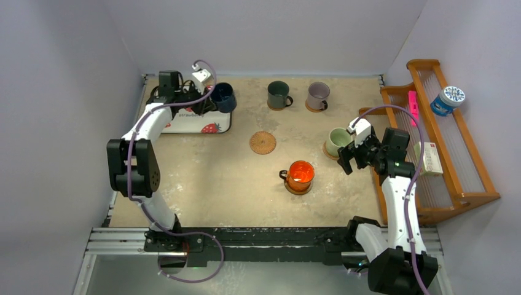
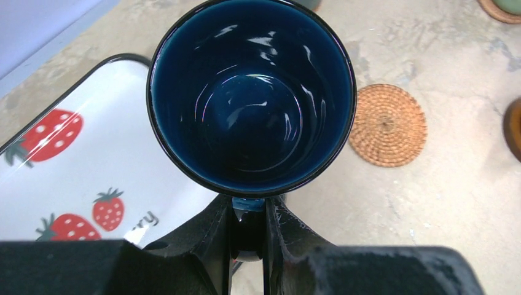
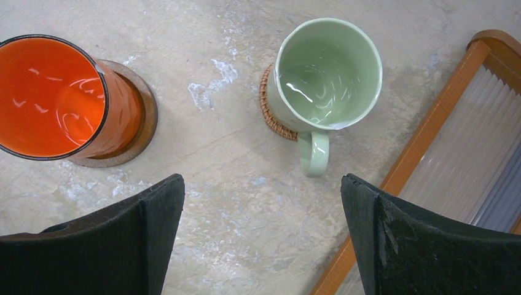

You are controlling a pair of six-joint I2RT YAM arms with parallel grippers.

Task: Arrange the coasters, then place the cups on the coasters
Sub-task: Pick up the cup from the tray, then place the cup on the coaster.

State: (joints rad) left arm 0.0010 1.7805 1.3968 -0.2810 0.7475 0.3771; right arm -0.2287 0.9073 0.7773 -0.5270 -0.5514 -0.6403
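Navy glaze, one item: the navy cup [image 2: 252, 92], mouth up, held by your left gripper [image 2: 249, 212]. The jaws are pinched almost together on the cup's handle, one finger on each side of it. The cup is over the right edge of the strawberry tray [image 2: 67, 184], at the far left of the table [image 1: 203, 184]. Its base touches nothing.

Pale green cup [image 3: 325, 70]: upright on a woven coaster [image 3: 268, 114], right side of the table.

Your right gripper [image 3: 263, 227]: jaws spread wide, nothing between them, nothing touched. It hovers over the table beside the wooden rack [image 1: 458, 178], and the pale green cup's handle points toward the gap.

Orange cup [image 3: 52, 95]: upright on a dark coaster [image 3: 144, 120], near the centre.

Dark green cup [image 1: 278, 94]: far edge, upright, a coaster rim [image 1: 271, 108] showing under its base.

Mauve cup [image 1: 318, 94]: just beside it to the right, on a brown disc [image 1: 313, 110].

Bare woven coaster [image 1: 263, 142]: mid-table, well apart from the navy cup.
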